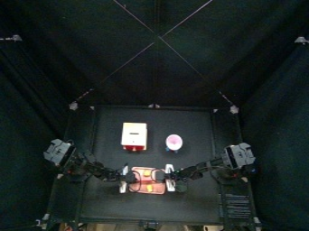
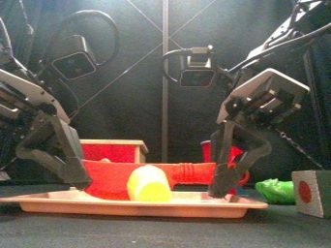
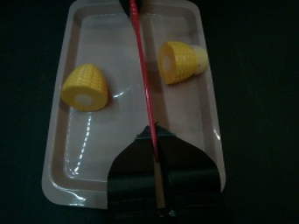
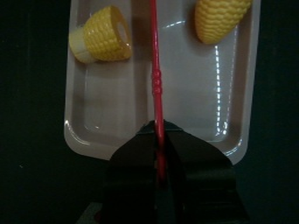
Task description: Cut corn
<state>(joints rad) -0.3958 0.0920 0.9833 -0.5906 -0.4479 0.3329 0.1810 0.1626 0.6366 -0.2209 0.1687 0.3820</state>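
The corn lies in two yellow pieces on the salmon-pink board [image 3: 70, 149]: one piece [image 3: 87, 86] on one side and the other piece [image 3: 184, 61] across from it. The right wrist view shows the same pieces [image 4: 101, 35] [image 4: 222, 17] on the board [image 4: 105, 122]. From the front only one piece [image 2: 150, 182] shows. My left gripper [image 3: 149, 133] hangs over the board's left end, jaws together on a thin red blade [image 3: 140, 70] that runs between the pieces. My right gripper [image 4: 156, 129] hangs over the right end, shut on the same red blade [image 4: 153, 70].
A white-and-red box [image 1: 133, 135] and a round pink-white object [image 1: 175, 141] stand behind the board [image 1: 147, 189]. At the front right lie a green thing [image 2: 274, 189] and a white cube with a red dot [image 2: 311, 192]. A red box [image 2: 110, 150] shows behind the board [image 2: 77, 201].
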